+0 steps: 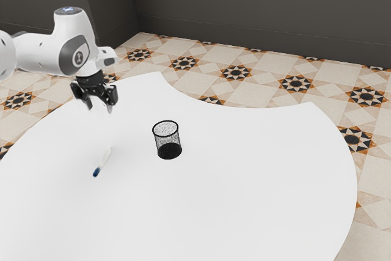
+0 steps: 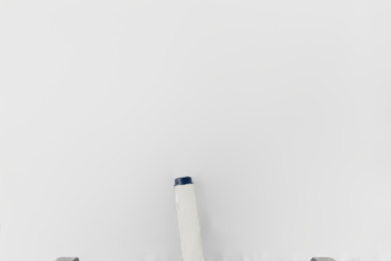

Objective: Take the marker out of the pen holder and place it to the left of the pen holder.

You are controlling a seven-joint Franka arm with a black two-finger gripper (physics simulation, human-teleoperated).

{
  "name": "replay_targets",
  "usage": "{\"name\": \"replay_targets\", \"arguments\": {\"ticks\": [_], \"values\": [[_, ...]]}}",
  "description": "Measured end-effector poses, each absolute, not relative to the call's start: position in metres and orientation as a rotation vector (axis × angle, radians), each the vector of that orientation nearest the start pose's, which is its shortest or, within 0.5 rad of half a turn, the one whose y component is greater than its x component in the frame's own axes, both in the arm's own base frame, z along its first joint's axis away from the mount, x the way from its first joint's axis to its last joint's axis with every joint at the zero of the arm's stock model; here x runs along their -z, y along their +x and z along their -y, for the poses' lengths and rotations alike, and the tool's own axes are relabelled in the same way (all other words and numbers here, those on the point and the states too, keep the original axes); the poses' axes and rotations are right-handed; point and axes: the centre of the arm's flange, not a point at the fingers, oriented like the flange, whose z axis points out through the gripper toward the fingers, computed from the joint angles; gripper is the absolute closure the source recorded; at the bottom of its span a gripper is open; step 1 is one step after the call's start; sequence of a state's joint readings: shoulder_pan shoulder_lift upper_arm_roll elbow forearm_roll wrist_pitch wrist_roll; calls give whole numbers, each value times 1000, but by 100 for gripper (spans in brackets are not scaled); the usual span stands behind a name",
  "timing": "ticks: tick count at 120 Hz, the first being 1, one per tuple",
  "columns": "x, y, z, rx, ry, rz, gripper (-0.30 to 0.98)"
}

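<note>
Exterior view: your jaws hang spread above the surface (image 1: pixel 256 181); marker (image 1: pixel 102 162) lies flat, apart from the upright pen holder (image 1: pixel 167 136), on its exterior-view-left side. Wrist view: marker's white, blue end (image 2: pixel 184 181).

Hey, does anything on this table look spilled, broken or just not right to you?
No, nothing stands out: I see no spill or damage. The mesh pen holder stands upright on the white table, and the blue-ended marker lies loose beside it, which fits the task of taking it out.
</note>
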State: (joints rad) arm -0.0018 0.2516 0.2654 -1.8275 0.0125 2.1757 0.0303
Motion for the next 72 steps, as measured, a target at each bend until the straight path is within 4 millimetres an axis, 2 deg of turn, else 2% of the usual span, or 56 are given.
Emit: {"name": "replay_targets", "arguments": {"ticks": [4, 8, 19, 26, 30, 37, 72], "values": [[-436, 610, -141, 187, -3039, 294, 18], [-469, 604, -122, 242, -3052, 248, 16], [-555, 568, -53, 323, -3107, 89, 10], [-587, 545, -10, 317, -3121, -21, 8], [-594, 536, 4, 290, -3123, -54, 7], [-601, 526, 11, 242, -3120, -62, 5], [-592, 513, 9, 72, -3093, 24, 1]]}}
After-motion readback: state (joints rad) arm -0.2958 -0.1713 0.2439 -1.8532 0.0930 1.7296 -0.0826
